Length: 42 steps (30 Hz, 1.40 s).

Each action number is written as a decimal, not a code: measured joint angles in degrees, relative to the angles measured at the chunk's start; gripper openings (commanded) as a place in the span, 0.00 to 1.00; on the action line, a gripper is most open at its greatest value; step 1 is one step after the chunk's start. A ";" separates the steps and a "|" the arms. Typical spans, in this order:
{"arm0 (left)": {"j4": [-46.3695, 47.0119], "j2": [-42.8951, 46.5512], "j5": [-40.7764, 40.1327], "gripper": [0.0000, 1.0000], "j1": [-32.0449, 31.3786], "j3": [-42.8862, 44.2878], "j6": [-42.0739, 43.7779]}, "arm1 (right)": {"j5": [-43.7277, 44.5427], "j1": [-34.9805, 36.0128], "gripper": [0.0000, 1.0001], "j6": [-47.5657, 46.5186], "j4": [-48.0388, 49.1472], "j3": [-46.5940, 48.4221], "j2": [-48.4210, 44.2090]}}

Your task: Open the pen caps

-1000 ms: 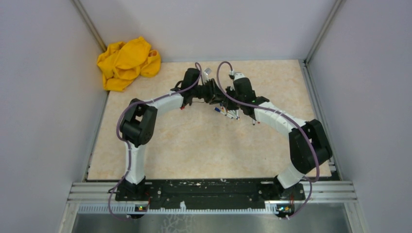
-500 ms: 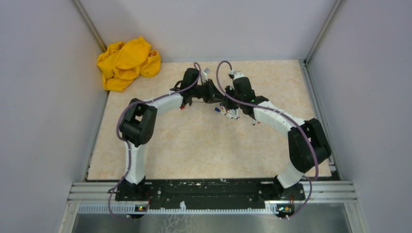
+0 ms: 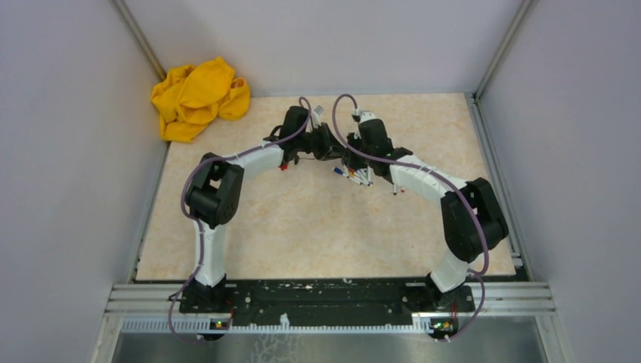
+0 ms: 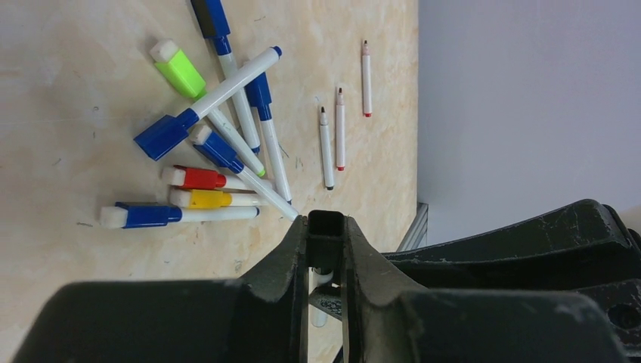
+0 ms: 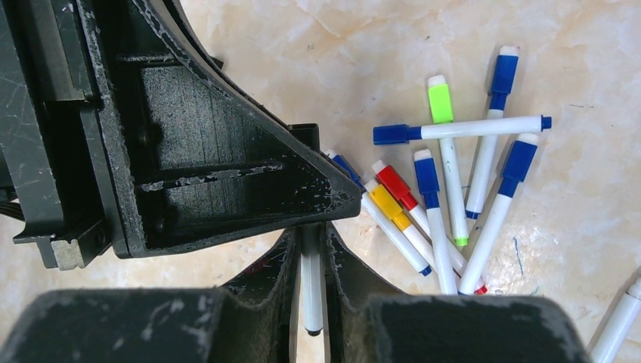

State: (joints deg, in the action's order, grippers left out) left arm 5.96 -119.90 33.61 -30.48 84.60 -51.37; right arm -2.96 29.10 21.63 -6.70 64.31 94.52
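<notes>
Left gripper (image 4: 326,221) near pen caps (image 4: 200,178) (heaped)

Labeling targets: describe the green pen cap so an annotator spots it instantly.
On the beige table, look at the pile of capped pens near its far middle. The green cap is the lone lime one; neighbouring caps are blue, red or yellow.
</notes>
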 measured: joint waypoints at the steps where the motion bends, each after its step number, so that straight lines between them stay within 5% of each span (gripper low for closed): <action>1: -0.11 0.00 -0.13 0.00 0.00 0.00 0.04 | -0.13 0.00 0.11 0.00 0.24 0.00 0.17; 7: -1.68 0.00 -0.98 0.00 0.04 0.07 0.94 | -0.83 0.02 0.00 0.02 0.55 0.00 0.92; 18: -5.35 0.00 -2.80 0.00 1.05 3.23 3.50 | -0.76 0.02 0.00 0.07 3.34 -0.15 1.16; 25: -10.29 -2.23 -2.95 0.00 3.26 10.10 4.52 | -0.42 0.13 0.00 0.90 13.31 -5.88 -1.16; 34: -12.07 -6.88 -14.36 0.00 13.77 23.30 8.90 | -2.25 3.06 0.00 2.47 5.03 -15.56 -2.62; 42: -19.10 -5.95 -21.35 0.00 9.77 17.66 15.41 | 6.19 2.60 0.00 0.92 -0.81 -10.86 -4.72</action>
State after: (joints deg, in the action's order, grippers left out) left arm -13.15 -125.84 12.25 -20.71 102.26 -35.97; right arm 3.22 31.70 22.55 -7.51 53.45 89.80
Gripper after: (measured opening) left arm 0.210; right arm 0.030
